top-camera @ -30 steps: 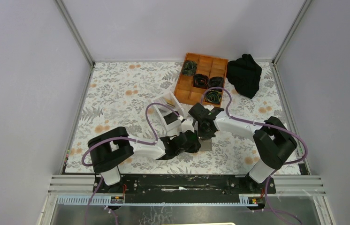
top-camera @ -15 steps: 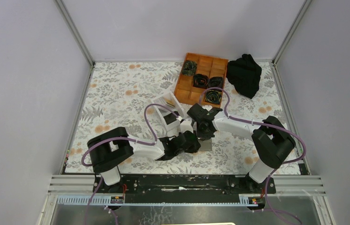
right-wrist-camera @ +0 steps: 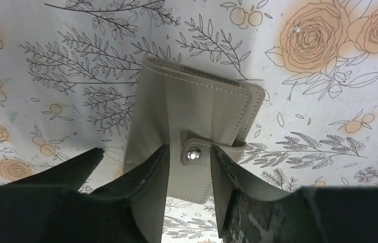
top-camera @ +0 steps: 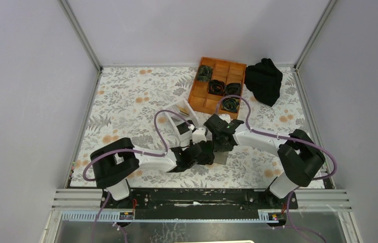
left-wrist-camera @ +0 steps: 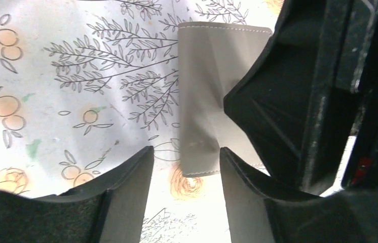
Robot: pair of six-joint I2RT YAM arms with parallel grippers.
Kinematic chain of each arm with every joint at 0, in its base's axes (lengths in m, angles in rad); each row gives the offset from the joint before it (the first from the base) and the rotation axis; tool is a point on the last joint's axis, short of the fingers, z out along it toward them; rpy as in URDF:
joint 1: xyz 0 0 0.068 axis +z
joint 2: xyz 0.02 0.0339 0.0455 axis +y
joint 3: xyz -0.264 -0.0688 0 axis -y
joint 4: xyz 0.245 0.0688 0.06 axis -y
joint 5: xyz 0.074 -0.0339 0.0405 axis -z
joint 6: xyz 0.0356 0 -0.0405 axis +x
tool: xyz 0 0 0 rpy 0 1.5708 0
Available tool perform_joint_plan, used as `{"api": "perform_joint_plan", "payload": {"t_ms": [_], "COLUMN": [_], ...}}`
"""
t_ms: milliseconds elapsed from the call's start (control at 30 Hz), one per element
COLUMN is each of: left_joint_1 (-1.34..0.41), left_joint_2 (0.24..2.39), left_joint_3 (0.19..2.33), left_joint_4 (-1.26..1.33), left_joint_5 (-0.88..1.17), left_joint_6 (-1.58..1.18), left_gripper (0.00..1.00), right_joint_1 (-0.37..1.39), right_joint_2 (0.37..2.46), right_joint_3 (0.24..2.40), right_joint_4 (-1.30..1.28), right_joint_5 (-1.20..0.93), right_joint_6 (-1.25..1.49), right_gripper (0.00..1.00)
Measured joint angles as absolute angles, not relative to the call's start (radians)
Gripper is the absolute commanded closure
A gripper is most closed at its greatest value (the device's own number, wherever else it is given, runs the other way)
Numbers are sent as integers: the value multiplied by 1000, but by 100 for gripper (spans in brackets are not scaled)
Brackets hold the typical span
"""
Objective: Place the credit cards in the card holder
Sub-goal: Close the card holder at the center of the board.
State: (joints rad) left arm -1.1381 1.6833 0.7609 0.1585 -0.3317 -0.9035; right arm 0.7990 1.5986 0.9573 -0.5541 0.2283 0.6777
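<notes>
A grey card holder (right-wrist-camera: 192,116) lies closed and flat on the floral-print surface (top-camera: 126,96), on the near side of the orange tray (top-camera: 192,93) toward the arm bases, with its snap strap (right-wrist-camera: 197,152) fastened across the cover. The right fingers (right-wrist-camera: 151,177) are released and spread to either side of the snap. The holder's grey cover shows in the gap between them, and whether their tips touch it cannot be told. The left fingers (left-wrist-camera: 134,182) are likewise released and apart, with one short end of the holder lying between their tips. A strip of patterned surface is visible between one finger and the holder's stitched edge. Seen from overhead, the two black wrists crowd together over the holder, and only a grey corner of it (top-camera: 221,158) shows beneath them. A white box (top-camera: 182,109) stands just off the tray's near left corner. A crumpled black cloth (top-camera: 264,80) lies just to the tray's right, and dark coiled items (top-camera: 217,87) sit in several of the tray's compartments.
</notes>
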Motion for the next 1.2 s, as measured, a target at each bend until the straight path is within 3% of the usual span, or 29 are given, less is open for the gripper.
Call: {"api": "perform_joint_plan", "payload": {"t_ms": [433,633,833,1000,1200], "left_joint_1": [-1148,-1151,-1144,-1117,-1071], "left_joint_2": [1658,1658,1654,1654,1679], "left_joint_3": [778,799,804,809,853], "left_joint_4": [57,41,-3,-17,-31], "left_joint_5": [-364,-403,-466,-482,-483], "left_joint_6": [-858,-849,-837,-831,-811], "left_gripper": [38,40,52,62,64], "right_joint_1": [823,824,824,824,823], "right_joint_2": [1391,1322,1310,1310,1310], "right_joint_3": [867,794,711,679,677], "right_joint_4": [-452,-442,-444,-443,-443], "right_joint_5": [255,294,323,336,352], "right_joint_6": [746,791,836,859,865], "right_gripper": [58,78,95,100,100]}}
